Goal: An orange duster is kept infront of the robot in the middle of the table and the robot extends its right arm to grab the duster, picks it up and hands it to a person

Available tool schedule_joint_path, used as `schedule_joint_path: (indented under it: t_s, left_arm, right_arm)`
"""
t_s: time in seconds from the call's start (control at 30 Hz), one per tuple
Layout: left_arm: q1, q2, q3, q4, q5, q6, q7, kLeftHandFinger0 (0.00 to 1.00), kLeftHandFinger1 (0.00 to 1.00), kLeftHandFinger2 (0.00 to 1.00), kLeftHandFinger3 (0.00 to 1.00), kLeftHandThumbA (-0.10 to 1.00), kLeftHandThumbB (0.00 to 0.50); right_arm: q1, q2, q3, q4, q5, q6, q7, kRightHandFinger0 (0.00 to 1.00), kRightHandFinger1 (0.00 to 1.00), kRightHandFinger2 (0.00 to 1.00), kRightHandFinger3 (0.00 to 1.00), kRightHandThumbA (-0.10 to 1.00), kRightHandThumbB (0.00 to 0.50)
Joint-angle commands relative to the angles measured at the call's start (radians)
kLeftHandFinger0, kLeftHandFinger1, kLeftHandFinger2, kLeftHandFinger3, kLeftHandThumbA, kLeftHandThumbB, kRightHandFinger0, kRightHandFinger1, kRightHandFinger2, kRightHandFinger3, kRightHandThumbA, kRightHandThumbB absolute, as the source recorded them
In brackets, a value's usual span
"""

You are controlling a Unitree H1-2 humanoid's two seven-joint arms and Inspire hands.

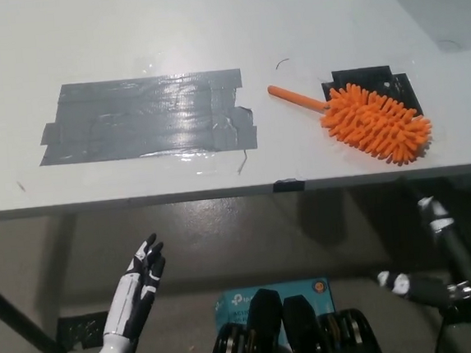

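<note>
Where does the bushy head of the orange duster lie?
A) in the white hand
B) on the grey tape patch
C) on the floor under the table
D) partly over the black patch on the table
D: the duster lies on the table, its bristly head overlapping the black patch, its handle pointing toward the grey tape.

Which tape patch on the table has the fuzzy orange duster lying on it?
The small black tape patch on the right: the orange duster has its bristly head over it. The big grey tape patch to its left has nothing on it.
</note>
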Motion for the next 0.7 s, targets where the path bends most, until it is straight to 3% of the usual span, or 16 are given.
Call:
schedule_joint_path:
  t_s: [0.0,0.07,0.33,0.4,0.5,0.57,0.67]
  left_arm:
    - [0.006,-0.002,-0.013,-0.014,0.017,-0.037,0.005,1.00,1.00,1.00,1.00,0.94,0.213]
    - [0.013,-0.003,-0.014,-0.018,0.020,-0.035,0.007,1.00,1.00,1.00,1.00,0.95,0.209]
    - [0.026,-0.011,-0.018,-0.003,0.015,-0.064,0.007,1.00,1.00,1.00,1.00,0.94,0.209]
    - [0.029,-0.015,-0.021,-0.004,0.022,-0.063,0.012,1.00,1.00,1.00,1.00,0.94,0.212]
    - [0.036,-0.016,-0.019,-0.009,0.023,-0.063,0.015,1.00,1.00,1.00,1.00,0.94,0.215]
    - [0.036,-0.018,-0.016,-0.011,0.019,-0.069,0.016,1.00,1.00,1.00,1.00,0.93,0.202]
    - [0.027,-0.014,-0.013,-0.008,0.019,-0.070,0.016,1.00,1.00,1.00,1.00,0.93,0.206]
  right_arm:
    - [-0.043,-0.007,-0.070,-0.140,-0.090,-0.054,-0.079,1.00,1.00,1.00,1.00,0.99,0.255]
    - [-0.073,-0.022,-0.093,-0.184,-0.109,0.000,-0.069,1.00,1.00,1.00,1.00,1.00,0.285]
    - [-0.247,-0.104,-0.115,-0.218,-0.188,0.153,-0.003,1.00,1.00,1.00,1.00,0.99,0.278]
    - [-0.312,-0.139,-0.097,-0.190,-0.213,0.206,0.033,1.00,1.00,1.00,1.00,0.95,0.265]
    - [-0.410,-0.185,-0.038,-0.145,-0.317,0.354,0.111,1.00,1.00,1.00,1.00,1.00,0.308]
    - [-0.498,-0.227,0.021,-0.074,-0.377,0.413,0.170,1.00,1.00,1.00,1.00,0.99,0.281]
    - [-0.627,-0.250,0.097,0.077,-0.416,0.497,0.228,1.00,1.00,1.00,1.00,1.00,0.327]
